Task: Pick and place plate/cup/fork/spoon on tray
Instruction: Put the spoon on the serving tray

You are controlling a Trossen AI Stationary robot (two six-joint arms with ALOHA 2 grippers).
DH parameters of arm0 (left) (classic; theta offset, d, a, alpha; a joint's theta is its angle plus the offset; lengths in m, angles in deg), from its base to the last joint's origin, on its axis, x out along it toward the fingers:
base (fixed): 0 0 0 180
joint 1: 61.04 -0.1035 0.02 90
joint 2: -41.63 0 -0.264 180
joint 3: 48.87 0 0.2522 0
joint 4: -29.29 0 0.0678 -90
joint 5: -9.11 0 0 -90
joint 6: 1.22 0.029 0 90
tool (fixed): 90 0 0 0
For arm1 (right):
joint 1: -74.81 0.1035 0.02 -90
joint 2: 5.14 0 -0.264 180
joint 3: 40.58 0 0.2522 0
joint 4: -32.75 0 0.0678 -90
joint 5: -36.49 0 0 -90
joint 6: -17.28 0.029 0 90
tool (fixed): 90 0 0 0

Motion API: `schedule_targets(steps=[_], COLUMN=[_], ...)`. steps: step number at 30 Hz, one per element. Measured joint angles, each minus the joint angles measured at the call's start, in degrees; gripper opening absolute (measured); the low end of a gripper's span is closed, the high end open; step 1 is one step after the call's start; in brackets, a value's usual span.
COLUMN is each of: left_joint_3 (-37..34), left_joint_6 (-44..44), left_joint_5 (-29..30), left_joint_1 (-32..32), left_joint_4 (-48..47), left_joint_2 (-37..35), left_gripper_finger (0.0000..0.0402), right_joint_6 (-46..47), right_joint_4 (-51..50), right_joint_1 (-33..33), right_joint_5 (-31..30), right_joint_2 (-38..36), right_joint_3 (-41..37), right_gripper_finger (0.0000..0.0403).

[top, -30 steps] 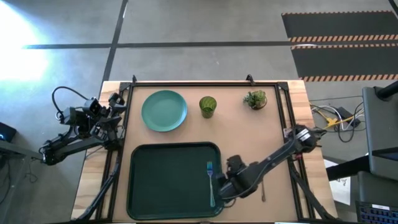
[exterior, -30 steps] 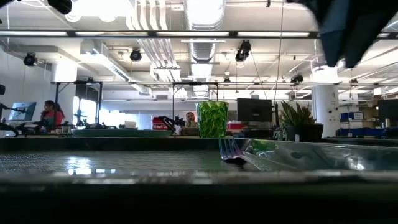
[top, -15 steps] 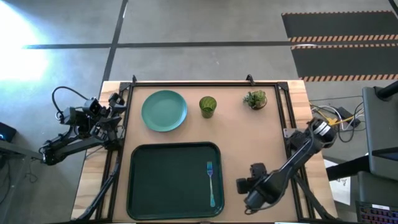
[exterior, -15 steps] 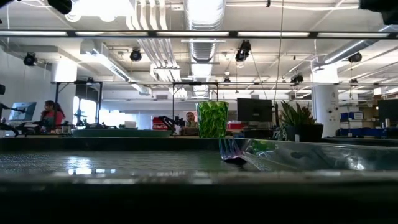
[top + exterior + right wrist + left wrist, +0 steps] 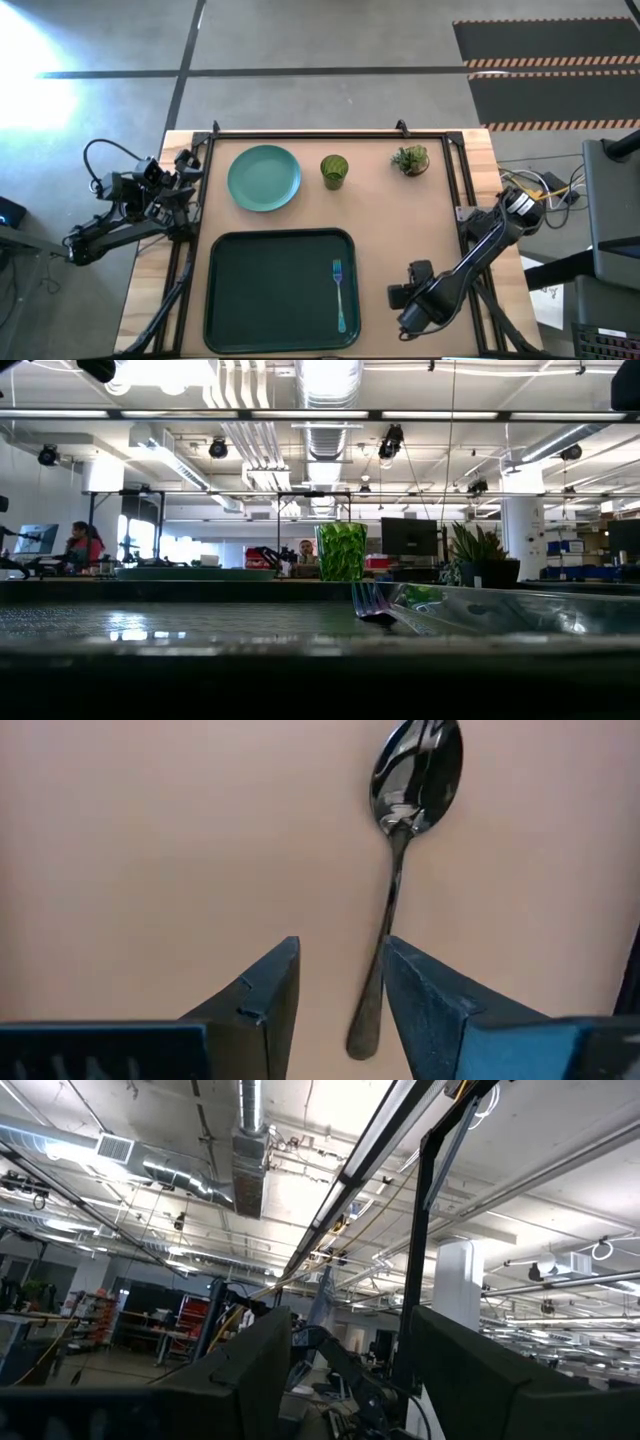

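The dark spoon [image 5: 400,870] lies flat on the tan table, right of the tray; my right arm hides it in the high view. My right gripper [image 5: 340,995] [image 5: 408,300] is open above it, pointing down, and the spoon's handle end [image 5: 365,1032] shows in the gap beside one finger. The bluish fork [image 5: 340,295] lies on the dark green tray [image 5: 215,290]; its tines show in the low view [image 5: 372,605]. The teal plate [image 5: 264,178] and the green cup [image 5: 334,170] stand on the table behind the tray. My left gripper [image 5: 350,1390] is open at the table's left edge, pointing up.
A small potted plant [image 5: 410,158] stands at the far right of the table. A black frame [image 5: 300,135] runs along the table's far and side edges. Bare tabletop lies between the tray and the plant.
My right gripper has gone from beside the fork at the tray's right side toward the table's right and near edges, and now stands over the spoon. The fork has stayed lying on the tray.
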Motion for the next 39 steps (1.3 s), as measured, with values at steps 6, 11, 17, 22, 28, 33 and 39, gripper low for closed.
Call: schedule_targets(steps=[6, 11, 17, 22, 28, 33, 39], left_joint_3=[0.00, 0.00, 0.00, 0.00, 0.00, 0.00, 0.00], left_joint_6=[0.00, 0.00, 0.00, -0.02, 0.00, 0.00, 0.00], left_joint_5=[0.00, 0.00, -0.07, -0.11, -0.09, -0.11, -0.09], left_joint_1=[-0.01, 0.00, 0.00, -0.02, -0.02, -0.01, -0.01], left_joint_4=[0.00, -0.02, -0.02, -0.02, 0.00, -0.02, -0.02], left_joint_2=[0.00, 0.00, 0.00, 0.00, 0.00, 0.00, 0.00], left_gripper_finger=[0.0191, 0.0191, 0.0191, 0.0191, 0.0191, 0.0191, 0.0191], right_joint_6=[0.03, 0.14, 0.58, 0.38, 0.58, 1.37, 2.57], right_joint_4=[0.23, 3.46, 12.57, 11.59, 13.83, 16.42, 18.86], right_joint_1=[0.00, 0.00, 0.02, 0.02, 0.00, 0.00, 0.09], right_joint_5=[4.23, 4.41, 4.45, 6.05, 6.93, 6.33, 4.11], right_joint_2=[0.02, 0.04, 0.09, 0.03, -1.26, -1.95, -2.03], right_joint_3=[-1.70, -3.58, -9.05, -11.34, -14.33, -15.75, -17.22], right_gripper_finger=[0.0137, 0.0137, 0.0137, 0.0137, 0.0137, 0.0137, 0.0137])
